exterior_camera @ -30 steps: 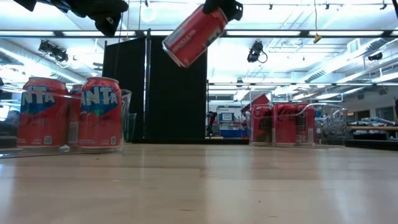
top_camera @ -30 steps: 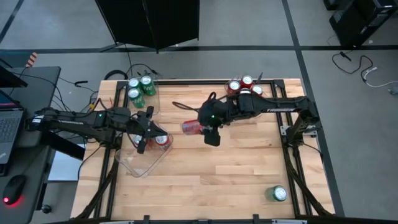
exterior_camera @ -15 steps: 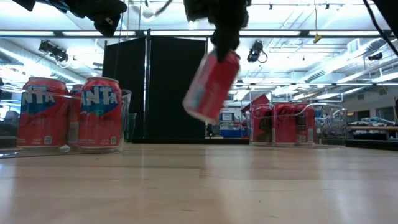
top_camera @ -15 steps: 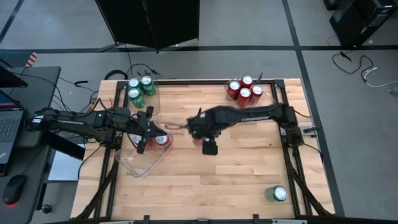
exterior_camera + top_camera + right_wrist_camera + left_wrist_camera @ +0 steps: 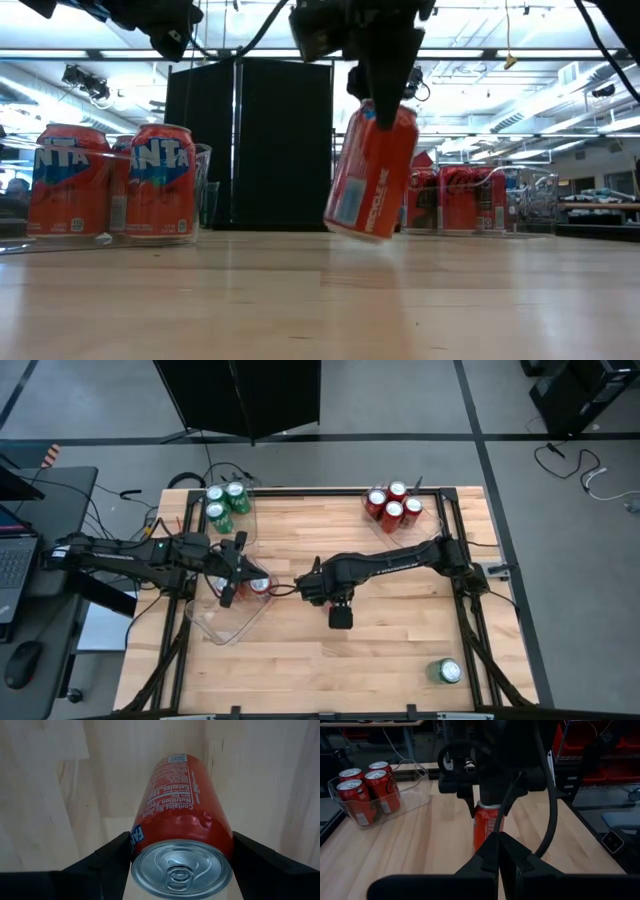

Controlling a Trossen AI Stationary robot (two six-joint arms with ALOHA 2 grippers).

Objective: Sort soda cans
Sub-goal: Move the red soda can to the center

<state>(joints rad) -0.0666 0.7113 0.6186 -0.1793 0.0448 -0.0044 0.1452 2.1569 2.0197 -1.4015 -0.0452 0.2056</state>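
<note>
One red soda can [image 5: 371, 172] hangs in the right gripper [image 5: 181, 865], its body red with white label print down the side, a dented shoulder and a silver top with a pull tab facing the right wrist camera. Going left to right across the counter [image 5: 390, 650]: three green cans [image 5: 225, 502] stand in a clear tray [image 5: 248, 518] at the far left corner; nearer the front on that side, red cans [image 5: 160, 182] stand in another clear tray [image 5: 225, 628], and the left gripper [image 5: 228, 582] hovers over them with its fingers pressed together on nothing; the held can sits at mid-counter; four red cans [image 5: 393, 504] are grouped at the far right corner, in a clear tray [image 5: 415, 790] as the left wrist view shows; a lone green can [image 5: 446, 672] stands near the front right corner. A second ago the held can was high up, lying nearly on its side; half a second ago it was lower and tipping upright; now it is lower again, near upright with a slight lean, its base just above the wood, and the right arm has stretched further toward the left side of the counter. The right fingers [image 5: 112, 857] pinch the can at its upper end, one on each side of the body just below the rim, with the rest of the can hanging free beneath them.
</note>
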